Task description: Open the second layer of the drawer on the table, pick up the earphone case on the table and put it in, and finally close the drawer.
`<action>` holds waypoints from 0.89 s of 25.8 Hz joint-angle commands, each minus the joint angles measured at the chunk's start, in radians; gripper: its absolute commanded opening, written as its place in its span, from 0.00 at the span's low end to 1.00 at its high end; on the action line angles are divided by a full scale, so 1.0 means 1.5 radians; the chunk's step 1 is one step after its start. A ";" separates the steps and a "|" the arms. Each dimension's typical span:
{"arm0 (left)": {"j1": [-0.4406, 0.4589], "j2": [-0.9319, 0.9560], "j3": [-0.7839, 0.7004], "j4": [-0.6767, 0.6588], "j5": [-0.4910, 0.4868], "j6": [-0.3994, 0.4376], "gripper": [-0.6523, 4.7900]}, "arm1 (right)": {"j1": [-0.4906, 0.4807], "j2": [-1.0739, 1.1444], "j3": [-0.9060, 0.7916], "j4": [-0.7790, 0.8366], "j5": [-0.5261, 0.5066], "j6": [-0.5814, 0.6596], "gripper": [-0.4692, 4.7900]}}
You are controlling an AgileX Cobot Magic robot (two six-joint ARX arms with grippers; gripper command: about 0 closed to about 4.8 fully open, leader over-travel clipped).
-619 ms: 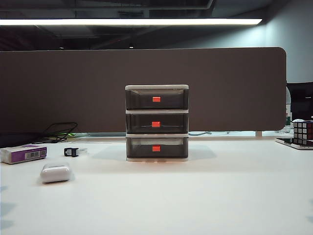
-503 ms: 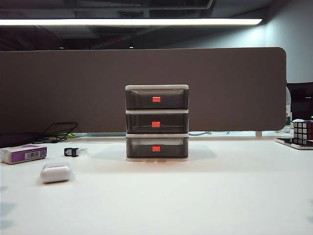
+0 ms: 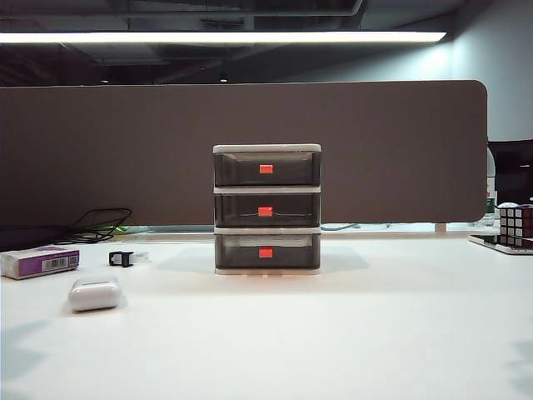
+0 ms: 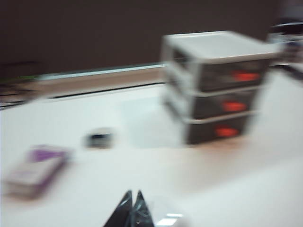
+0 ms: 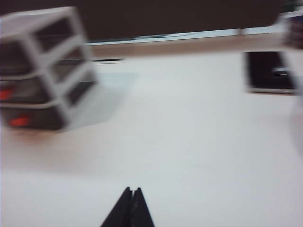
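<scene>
Start state: all three tiers shut, both grippers closed and empty, nothing touched.

The drawer [image 3: 266, 208] stands mid-table [image 3: 375, 333]; the second layer [image 3: 266, 211] is flush with its frame. The earphone case [image 3: 94, 294] lies well to the drawer's left and nearer the camera, with a purple-and-white box [image 3: 40, 262] and a small black clip [image 3: 122, 258] behind it. Left gripper [image 4: 132, 197] and right gripper [image 5: 132, 193] each show fingertips pressed together, holding nothing, both short of the drawer. Wrist views are blurred. Risks: hooking the wrong tier's handle, or the light unit sliding when pulled unbraced; the glossy case may slip.
</scene>
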 commanded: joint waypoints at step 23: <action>-0.001 0.001 -0.027 0.032 0.301 -0.192 0.15 | 0.000 -0.001 0.002 0.028 -0.387 0.094 0.08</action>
